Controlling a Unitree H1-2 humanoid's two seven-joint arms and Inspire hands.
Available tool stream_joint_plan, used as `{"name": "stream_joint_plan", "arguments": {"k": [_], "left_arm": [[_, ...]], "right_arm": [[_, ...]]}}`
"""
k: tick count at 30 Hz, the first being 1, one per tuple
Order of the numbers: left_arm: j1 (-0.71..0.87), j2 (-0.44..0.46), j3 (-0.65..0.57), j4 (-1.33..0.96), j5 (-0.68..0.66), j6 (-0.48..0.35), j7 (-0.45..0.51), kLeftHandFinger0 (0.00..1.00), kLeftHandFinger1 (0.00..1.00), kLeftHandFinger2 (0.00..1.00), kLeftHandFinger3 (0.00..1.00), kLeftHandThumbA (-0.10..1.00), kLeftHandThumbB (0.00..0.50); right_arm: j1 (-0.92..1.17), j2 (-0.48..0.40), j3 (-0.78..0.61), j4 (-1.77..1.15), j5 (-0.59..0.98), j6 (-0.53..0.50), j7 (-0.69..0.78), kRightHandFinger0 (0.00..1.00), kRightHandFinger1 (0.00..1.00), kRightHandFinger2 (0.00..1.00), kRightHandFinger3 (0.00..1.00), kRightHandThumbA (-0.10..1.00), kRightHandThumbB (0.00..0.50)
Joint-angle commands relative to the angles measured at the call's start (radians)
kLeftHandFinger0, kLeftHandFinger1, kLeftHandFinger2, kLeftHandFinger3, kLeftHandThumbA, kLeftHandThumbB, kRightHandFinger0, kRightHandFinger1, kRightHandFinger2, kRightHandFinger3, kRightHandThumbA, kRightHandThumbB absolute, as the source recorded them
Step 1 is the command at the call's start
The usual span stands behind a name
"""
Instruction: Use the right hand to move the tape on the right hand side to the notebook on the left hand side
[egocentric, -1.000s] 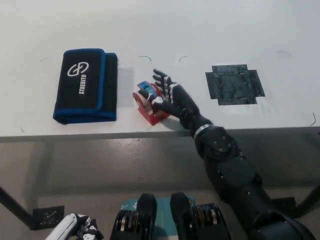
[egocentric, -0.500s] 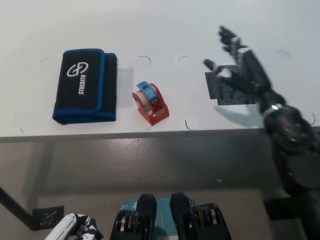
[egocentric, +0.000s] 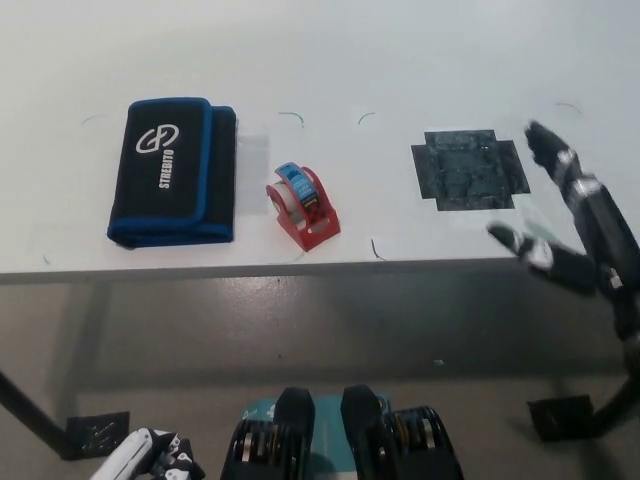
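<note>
Two hands are in my view, and neither holds anything. My black right hand (egocentric: 580, 225) sits at the right edge of the picture, over the front right corner of the white surface (egocentric: 400, 60). Its fingers (egocentric: 552, 150) are spread wide apart, some reaching back over the surface and another sticking out toward the left near the front edge. The hand does not touch the surface but hangs well above it. It is well apart from the tape and has nothing in its grasp.

I see the tape (egocentric: 303, 203), a red dispenser with a blue and white roll, standing on the surface near the front edge, a little left of the middle. It rests just beside the right side of the notebook (egocentric: 172, 170), with a narrow strip of bare surface between them, so it is not on the notebook. That notebook is a black cover with blue edging and a white logo, lying flat toward the left of the surface, its near side close to the front edge.

Right of the tape, between it and my right hand, a dark cross-shaped patch (egocentric: 468, 168) marks the surface.

My white left hand (egocentric: 150, 458) rests low at the bottom left of the picture, below the surface; only part of it shows, and I cannot tell how its fingers stand.
</note>
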Motion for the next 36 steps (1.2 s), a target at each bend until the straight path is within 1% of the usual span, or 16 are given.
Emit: {"name": "stream_joint_plan", "arguments": {"k": [1,3,4,8,9,12,13,14,16,19,22,23,25,26,33,36], "left_arm": [[-0.009,0.033,0.007,-0.015,0.000,-0.011,-0.019,0.40,0.39,0.45,0.54,0.40,0.041],[-0.010,0.034,0.006,-0.012,0.007,-0.014,-0.016,0.40,0.40,0.45,0.54,0.46,0.052],[-0.012,0.030,0.006,-0.005,0.005,-0.021,-0.013,0.40,0.40,0.45,0.54,0.47,0.050],[-0.009,0.027,0.004,0.004,0.005,-0.029,-0.011,0.43,0.41,0.46,0.55,0.46,0.039],[-0.004,0.024,0.007,-0.003,0.002,-0.019,-0.009,0.44,0.42,0.47,0.56,0.45,0.043],[0.006,0.024,0.013,-0.007,0.004,-0.025,-0.002,0.41,0.41,0.48,0.57,0.45,0.048],[0.007,0.024,0.015,-0.008,0.001,-0.024,-0.002,0.42,0.42,0.49,0.58,0.44,0.045],[0.007,0.023,0.015,-0.008,0.001,-0.023,-0.002,0.42,0.42,0.49,0.58,0.43,0.045],[0.006,0.023,0.016,-0.002,0.000,-0.042,-0.001,0.41,0.42,0.48,0.57,0.41,0.035],[0.008,0.023,0.019,-0.008,0.002,-0.034,0.000,0.43,0.42,0.49,0.58,0.41,0.033],[0.004,0.018,0.020,-0.011,0.002,-0.031,0.001,0.44,0.43,0.50,0.58,0.41,0.029],[0.001,0.018,0.021,-0.007,0.005,-0.035,0.004,0.43,0.42,0.49,0.57,0.42,0.036],[-0.001,0.015,0.022,-0.017,0.003,-0.023,0.001,0.42,0.42,0.48,0.57,0.41,0.033],[-0.002,0.020,0.019,-0.014,0.010,-0.038,0.003,0.42,0.42,0.49,0.57,0.41,0.025],[0.006,0.028,0.017,-0.021,0.004,-0.033,-0.010,0.40,0.41,0.49,0.58,0.46,0.051],[0.013,0.029,0.014,-0.018,0.004,-0.038,-0.011,0.40,0.41,0.48,0.58,0.43,0.034]], "right_arm": [[0.174,-0.047,-0.015,-0.114,0.024,-0.015,0.032,1.00,1.00,1.00,1.00,0.96,0.371],[0.250,-0.050,-0.001,-0.084,0.028,-0.049,0.041,1.00,1.00,1.00,1.00,0.95,0.337],[0.263,-0.051,0.002,-0.073,0.030,-0.065,0.043,1.00,1.00,1.00,1.00,0.95,0.335],[0.320,-0.049,0.021,-0.052,0.021,-0.088,0.049,1.00,1.00,1.00,1.00,0.95,0.328],[0.343,-0.049,0.029,-0.062,-0.001,-0.074,0.047,1.00,1.00,1.00,1.00,0.99,0.325],[0.362,-0.038,0.032,-0.086,0.010,-0.069,0.044,1.00,1.00,1.00,1.00,1.00,0.327],[0.369,-0.032,0.033,-0.094,0.017,-0.075,0.041,1.00,1.00,1.00,1.00,0.99,0.303],[0.370,-0.032,0.034,-0.094,0.017,-0.076,0.041,1.00,1.00,1.00,1.00,0.99,0.302],[0.362,-0.025,0.043,-0.094,0.001,-0.047,0.040,1.00,1.00,1.00,1.00,1.00,0.327],[0.357,-0.023,0.049,-0.087,0.003,-0.046,0.041,1.00,1.00,1.00,1.00,1.00,0.318],[0.346,-0.028,0.049,-0.083,0.001,-0.047,0.043,1.00,1.00,1.00,1.00,1.00,0.325],[0.341,-0.027,0.050,-0.084,0.003,-0.043,0.043,1.00,1.00,1.00,1.00,1.00,0.322],[0.337,-0.030,0.048,-0.071,-0.003,-0.067,0.041,1.00,1.00,1.00,1.00,1.00,0.305],[0.337,-0.028,0.048,-0.067,0.006,-0.069,0.043,1.00,1.00,1.00,1.00,0.99,0.301],[0.361,-0.024,0.056,-0.058,-0.005,-0.099,0.041,1.00,1.00,1.00,1.00,0.94,0.269],[0.378,-0.029,0.056,-0.061,-0.019,-0.105,0.038,1.00,1.00,1.00,1.00,0.94,0.253]]}}
